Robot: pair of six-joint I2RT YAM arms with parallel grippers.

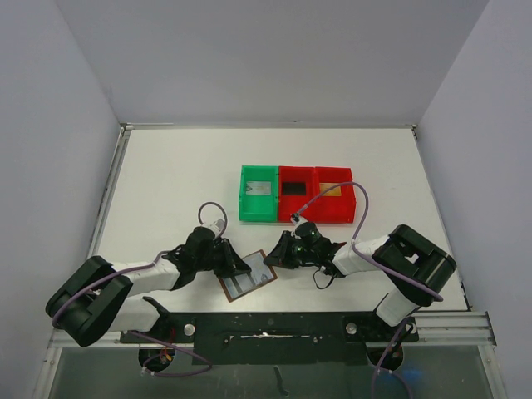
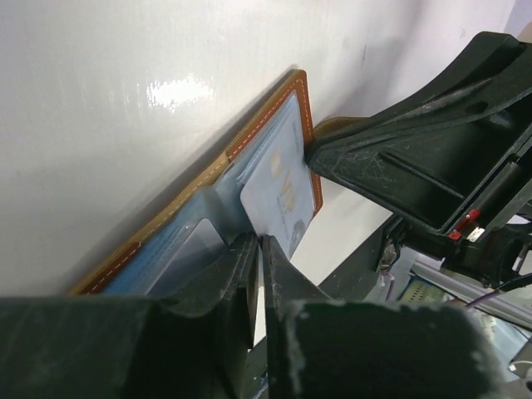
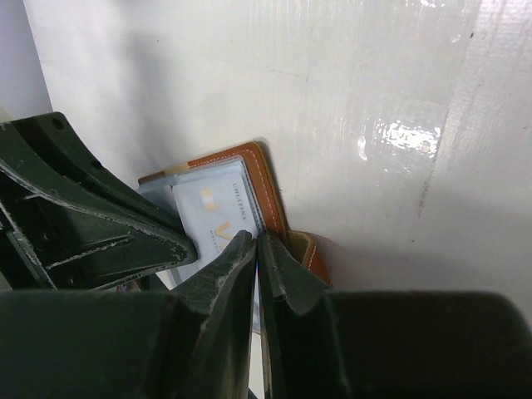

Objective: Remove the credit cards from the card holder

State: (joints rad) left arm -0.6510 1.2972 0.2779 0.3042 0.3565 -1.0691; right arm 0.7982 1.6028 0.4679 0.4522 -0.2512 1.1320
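The brown card holder [image 1: 247, 283] lies open on the table between my two arms. In the left wrist view its brown edge [image 2: 264, 126] and blue-grey lining show, with a pale grey card [image 2: 279, 189] sticking out of a pocket. My left gripper [image 2: 260, 239] is shut on that card's lower corner; it also shows in the top view [image 1: 238, 266]. My right gripper [image 3: 258, 237] is shut on the holder's edge [image 3: 272, 184] beside the little brown tab [image 3: 312, 249]; in the top view it is at the holder's right end [image 1: 271, 259]. The card [image 3: 209, 208] lies just left of its jaws.
A green tray [image 1: 246, 208] and two red trays [image 1: 297, 208] [image 1: 349, 212] stand in a row behind the grippers. They hold a grey card [image 1: 260, 188], a black card [image 1: 293, 189] and a golden-orange card [image 1: 332, 190]. Table edges and walls lie left and right.
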